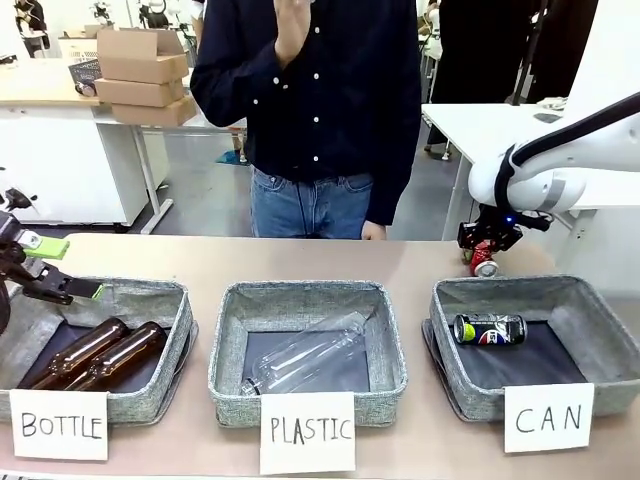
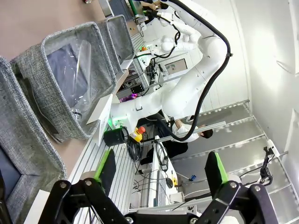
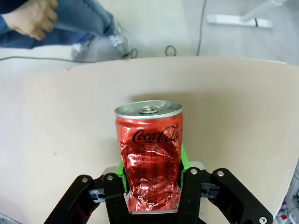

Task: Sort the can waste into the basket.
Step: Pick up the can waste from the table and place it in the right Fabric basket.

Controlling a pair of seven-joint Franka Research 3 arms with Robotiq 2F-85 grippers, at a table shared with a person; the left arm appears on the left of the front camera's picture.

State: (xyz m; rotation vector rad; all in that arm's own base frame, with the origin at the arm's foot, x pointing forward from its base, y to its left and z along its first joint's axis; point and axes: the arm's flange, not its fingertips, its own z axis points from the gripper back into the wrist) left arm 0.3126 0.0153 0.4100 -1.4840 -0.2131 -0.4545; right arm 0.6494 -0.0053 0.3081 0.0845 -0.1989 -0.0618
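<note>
Red, crumpled aluminium fills the right wrist view — the dented Coca-Cola can point(image 3: 148, 154) sits between the green pads point(image 3: 122, 171) of the right gripper point(image 3: 149, 186), jaws closed on its lower body, silver top tilted toward the camera. From the front, that right gripper point(image 1: 489, 243) hangs just beyond the far rim of the CAN basket point(image 1: 600, 345), at about 12 o'clock from it, with the red can point(image 1: 484, 263) low over the worktop point(image 1: 200, 255). Whether the can is lifted clear or touching the surface, I can't tell.

One down already: the dark black-blue can point(image 1: 489, 330) lies on its side on the basket's dark lining, toward its 11 o'clock corner. So, by my reckoning, the job is half done — the red can is gripped, and what's left is to carry it over the rim and let it go.

Over at 9 o'clock, the left gripper point(image 1: 60, 272) hovers above the BOTTLE basket point(image 1: 150, 300), jaws spread wide and holding nothing; its wrist view confirms the green-padded fingers point(image 2: 216, 168) well apart. Brown glass bottles point(image 1: 100, 352) and a clear plastic bottle point(image 1: 310, 360) lie in their own baskets. The person point(image 1: 320, 100) stands at the far side, one hand point(image 1: 292, 30) raised.
</note>
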